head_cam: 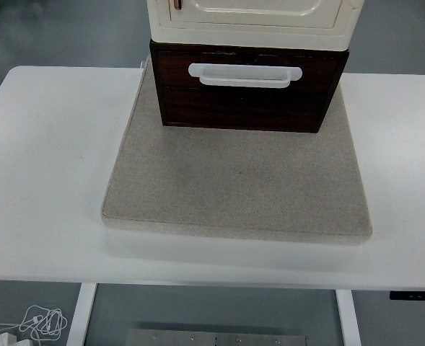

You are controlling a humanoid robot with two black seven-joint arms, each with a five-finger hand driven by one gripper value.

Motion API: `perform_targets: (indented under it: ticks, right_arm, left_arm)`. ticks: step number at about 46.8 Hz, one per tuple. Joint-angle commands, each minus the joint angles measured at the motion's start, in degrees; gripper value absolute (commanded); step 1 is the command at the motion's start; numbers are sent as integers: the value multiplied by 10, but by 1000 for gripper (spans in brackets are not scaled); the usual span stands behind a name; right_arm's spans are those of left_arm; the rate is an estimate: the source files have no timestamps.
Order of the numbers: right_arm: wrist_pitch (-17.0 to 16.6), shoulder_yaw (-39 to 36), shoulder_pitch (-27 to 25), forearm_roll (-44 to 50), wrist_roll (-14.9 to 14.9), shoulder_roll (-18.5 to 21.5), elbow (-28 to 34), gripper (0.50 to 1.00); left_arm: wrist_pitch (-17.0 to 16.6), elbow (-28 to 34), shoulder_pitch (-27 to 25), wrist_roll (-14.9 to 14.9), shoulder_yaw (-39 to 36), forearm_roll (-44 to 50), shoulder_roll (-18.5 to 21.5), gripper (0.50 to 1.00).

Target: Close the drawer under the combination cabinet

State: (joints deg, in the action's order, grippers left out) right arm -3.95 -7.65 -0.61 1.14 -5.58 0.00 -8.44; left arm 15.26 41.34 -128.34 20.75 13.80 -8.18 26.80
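Dark wooden drawer [244, 101] with white handle [245, 75], top centre beneath the cream cabinet [252, 18] on a grey mat [237, 184] over the desk [46, 166]; seemingly rigid, best pushed on its front face; neither hand visible.

A white counter [46, 166] is carrying a beige mat [237, 187], which is lying flat across its middle.

No part of the robot's body visible
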Motion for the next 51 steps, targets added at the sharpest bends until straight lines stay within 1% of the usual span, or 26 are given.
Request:
perform_targets:
  ticks: [1,7,11,16,23,31,37,41,47,51]
  right_arm:
    - [0,1,0,0,0,0,0,928]
    - [0,0,0,0,0,0,0,928]
    - [0,0,0,0,0,0,0,928]
    - [0,0,0,0,0,0,0,928]
    - [0,0,0,0,0,0,0,928]
    - [0,0,0,0,0,0,0,928]
    - [0,0,0,0,0,0,0,928]
    - [-1,2,0,1,0,0,0,928]
    - [-2,1,-1,1,0,0,-1,928]
    - [0,2,0,3,0,0,-1,928]
  left_arm:
    - [-8,-35,1,-34,17,0,32,1000]
    - [-8,-81,10,-68,50,1,75,1000]
    - [-9,-117,34,-91,55,10,93,1000]
    - [-12,-149,87,-128,76,57,99,1000]
    - [-12,-183,164,-152,94,126,112,1000]
    - [-12,-206,265,-181,127,195,111,1000]
    - [-11,-206,331,-183,170,222,104,1000]
    - [-12,-206,369,-182,199,222,96,1000]
    - [-13,-217,434,-182,236,224,51,1000]
    - [-13,-239,463,-179,250,225,16,1000]
